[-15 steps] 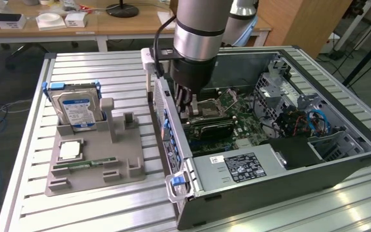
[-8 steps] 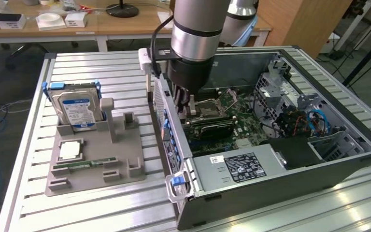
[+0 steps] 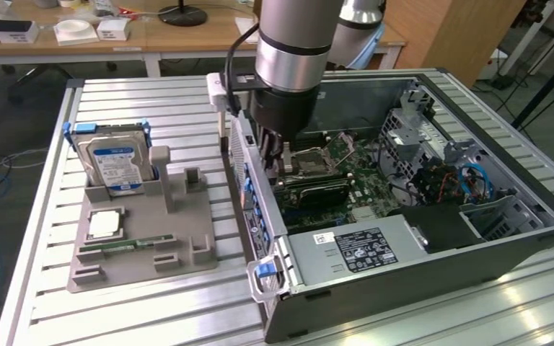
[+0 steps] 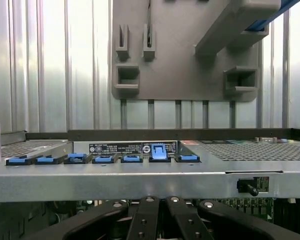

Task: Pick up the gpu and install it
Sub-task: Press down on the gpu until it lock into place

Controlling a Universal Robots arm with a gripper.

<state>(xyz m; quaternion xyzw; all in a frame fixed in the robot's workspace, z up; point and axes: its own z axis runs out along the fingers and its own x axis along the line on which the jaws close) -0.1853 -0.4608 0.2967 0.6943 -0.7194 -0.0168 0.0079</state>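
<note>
Gripper point(image 3: 279, 162) fingers point(image 4: 145, 220) closed, inside computer case point(image 3: 508, 245). White label on power supply point(image 3: 359, 250), text illegible; hard drive point(image 3: 113, 164) label blue.

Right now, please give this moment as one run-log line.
gripper: shut, lowered inside computer case beside slot wall | held item: none | hard drive: upright in grey holder

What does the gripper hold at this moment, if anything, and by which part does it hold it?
It holds nothing. The gripper is shut, low inside the computer case above the motherboard; nothing is between its fingers.
</note>
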